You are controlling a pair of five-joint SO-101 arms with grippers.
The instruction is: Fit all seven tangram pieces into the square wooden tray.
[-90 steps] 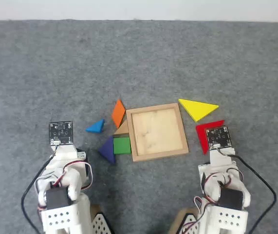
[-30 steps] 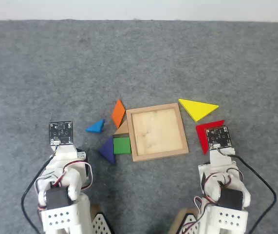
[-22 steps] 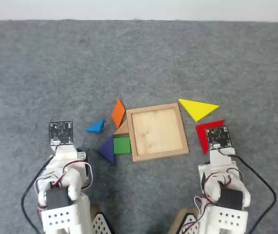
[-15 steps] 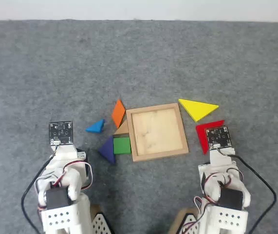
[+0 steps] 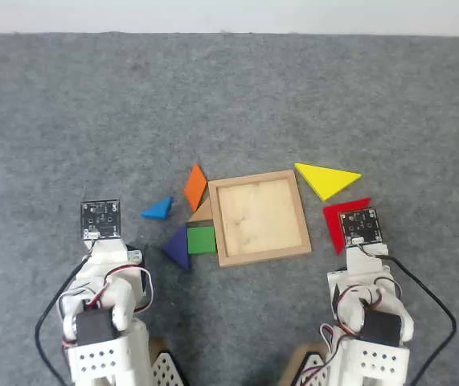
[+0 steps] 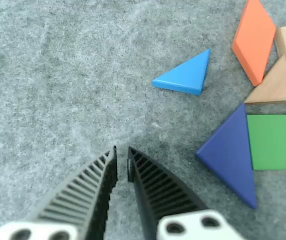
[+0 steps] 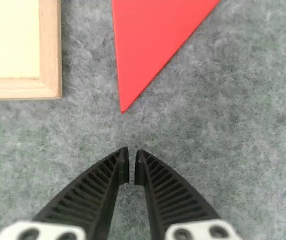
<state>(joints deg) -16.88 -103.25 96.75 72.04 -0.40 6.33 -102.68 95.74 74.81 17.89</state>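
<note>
The left hand (image 6: 121, 155) is hovering over the grey surface (image 5: 293, 96), its fingers closed on nothing. Ahead of it, a light blue triangle (image 6: 183, 77), a dark blue triangle (image 6: 231, 152), an orange parallelogram (image 6: 254, 37), a green square (image 6: 275, 141) and a tan triangle (image 6: 275, 87) are lying left of the wooden tray (image 5: 263, 255). A yellow triangle (image 5: 325, 178) and a red triangle (image 7: 153, 35) are lying to the tray's right. The right hand (image 7: 131, 160) is hanging closed and empty near the red triangle's tip.

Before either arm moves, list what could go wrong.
1. The green square, dark blue triangle and wood triangle crowd the tray's rim; jaws closing on one may shove the others.
2. The red triangle lies flat on the mat, its tip just ahead of the shut right jaws; a low approach could push it rather than grip it.
</note>
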